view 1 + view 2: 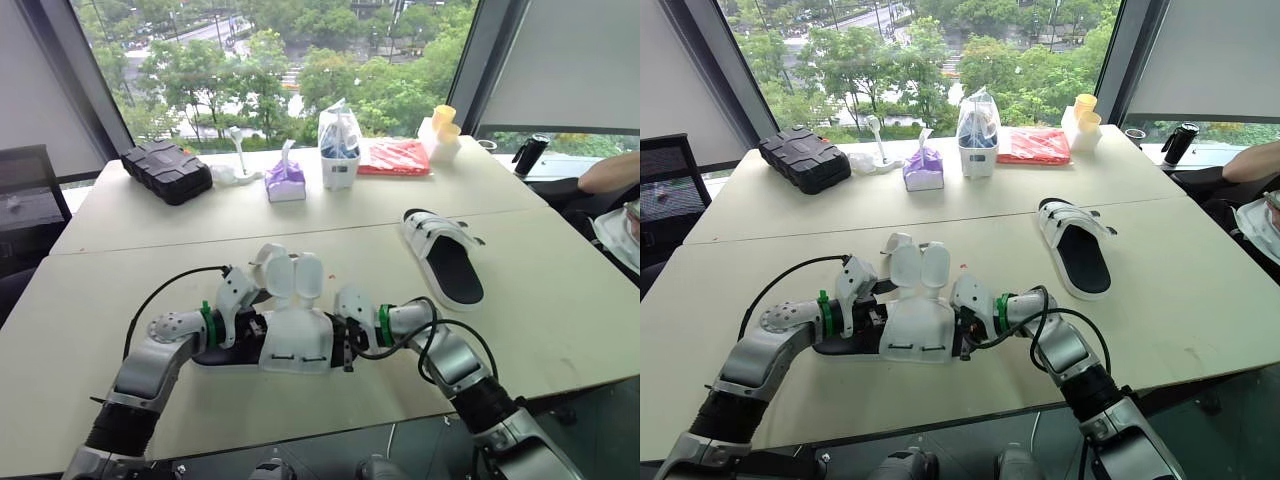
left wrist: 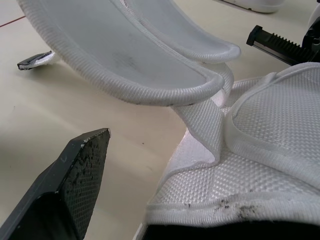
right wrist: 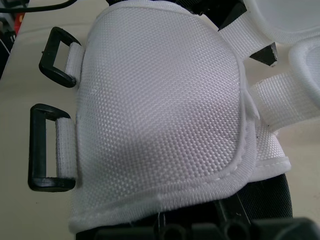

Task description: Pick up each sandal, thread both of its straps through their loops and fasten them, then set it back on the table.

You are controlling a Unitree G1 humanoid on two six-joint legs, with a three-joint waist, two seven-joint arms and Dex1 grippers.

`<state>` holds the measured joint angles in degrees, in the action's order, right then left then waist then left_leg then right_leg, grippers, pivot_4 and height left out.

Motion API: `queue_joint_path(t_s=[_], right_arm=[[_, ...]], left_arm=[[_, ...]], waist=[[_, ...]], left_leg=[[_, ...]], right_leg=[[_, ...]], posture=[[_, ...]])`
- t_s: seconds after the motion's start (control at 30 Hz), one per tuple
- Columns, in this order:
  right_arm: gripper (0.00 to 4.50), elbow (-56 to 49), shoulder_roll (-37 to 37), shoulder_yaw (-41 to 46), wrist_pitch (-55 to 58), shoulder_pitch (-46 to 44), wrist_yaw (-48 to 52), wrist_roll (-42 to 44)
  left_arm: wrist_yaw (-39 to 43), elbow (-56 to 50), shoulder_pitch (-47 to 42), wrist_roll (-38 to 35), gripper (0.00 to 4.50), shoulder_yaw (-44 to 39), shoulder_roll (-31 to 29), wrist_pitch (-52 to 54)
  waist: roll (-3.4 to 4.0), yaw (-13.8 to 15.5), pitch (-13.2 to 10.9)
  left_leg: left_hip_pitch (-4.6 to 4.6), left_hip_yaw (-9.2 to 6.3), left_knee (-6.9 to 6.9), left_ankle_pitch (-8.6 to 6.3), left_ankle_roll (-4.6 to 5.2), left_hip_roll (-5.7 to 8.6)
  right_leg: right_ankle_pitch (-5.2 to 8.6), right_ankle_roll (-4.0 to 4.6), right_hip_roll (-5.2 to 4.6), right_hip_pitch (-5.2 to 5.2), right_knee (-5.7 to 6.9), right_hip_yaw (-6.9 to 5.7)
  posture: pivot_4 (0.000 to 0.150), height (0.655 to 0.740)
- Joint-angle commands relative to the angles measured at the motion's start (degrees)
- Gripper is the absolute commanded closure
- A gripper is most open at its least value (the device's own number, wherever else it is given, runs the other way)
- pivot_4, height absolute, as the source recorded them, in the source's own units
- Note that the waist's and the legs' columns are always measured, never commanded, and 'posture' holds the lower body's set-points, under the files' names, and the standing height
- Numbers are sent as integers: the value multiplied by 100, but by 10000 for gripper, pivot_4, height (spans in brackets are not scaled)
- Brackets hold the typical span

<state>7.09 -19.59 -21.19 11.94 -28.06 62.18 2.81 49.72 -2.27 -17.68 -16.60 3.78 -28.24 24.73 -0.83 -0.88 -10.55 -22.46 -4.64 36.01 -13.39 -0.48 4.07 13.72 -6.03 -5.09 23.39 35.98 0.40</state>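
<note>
Two sandals on table [image 1: 560, 330]. Far sandal [image 1: 445, 262], right of centre, lies flat; straps appear fastened, so judged done. Near sandal [image 1: 292, 340], lower centre, sits between L gripper [image 1: 248, 325] and R gripper [image 1: 345, 342]; grip state: L open, R cannot tell. Its 2 straps [image 1: 290, 275] stand up free; loops [image 3: 47, 155] empty. Remaining: thread, fasten, set down.

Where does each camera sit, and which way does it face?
Left eye: head, facing forward-down; left gripper and right gripper at the near sandal.
Right eye: beside it, same scene, far sandal beyond.
Left wrist: low beside the near sandal's loose straps.
Right wrist: close over its white flap and black loops.
Both wrist views share that sandal.
</note>
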Motion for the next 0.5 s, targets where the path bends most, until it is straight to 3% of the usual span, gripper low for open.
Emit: queue_joint_path(t_s=[0.03,0.3,0.5], right_arm=[[44456,275,-6,-485,-103,91,67,-319],[44456,480,-89,-593,-342,-21,138,-509],[44456,650,-99,-576,-452,-135,189,-501]], left_arm=[[5,-133,-53,-34,0,-5,-5,-85],[363,-245,-246,-701,0,-545,-409,560],[885,53,-482,-1485,0,-1236,-1084,1324]], waist=[[0,-15,0],[0,-37,0],[0,-32,0]], left_leg=[[0,0,0,0,0,0],[2,0,1,0,0,-4],[2,-1,1,0,0,-5]], right_leg=[[0,0,0,0,0,0],[0,0,6,2,5,0],[0,1,6,3,7,-1]], posture=[[1500,7400],[1500,7400],[1500,7400]])
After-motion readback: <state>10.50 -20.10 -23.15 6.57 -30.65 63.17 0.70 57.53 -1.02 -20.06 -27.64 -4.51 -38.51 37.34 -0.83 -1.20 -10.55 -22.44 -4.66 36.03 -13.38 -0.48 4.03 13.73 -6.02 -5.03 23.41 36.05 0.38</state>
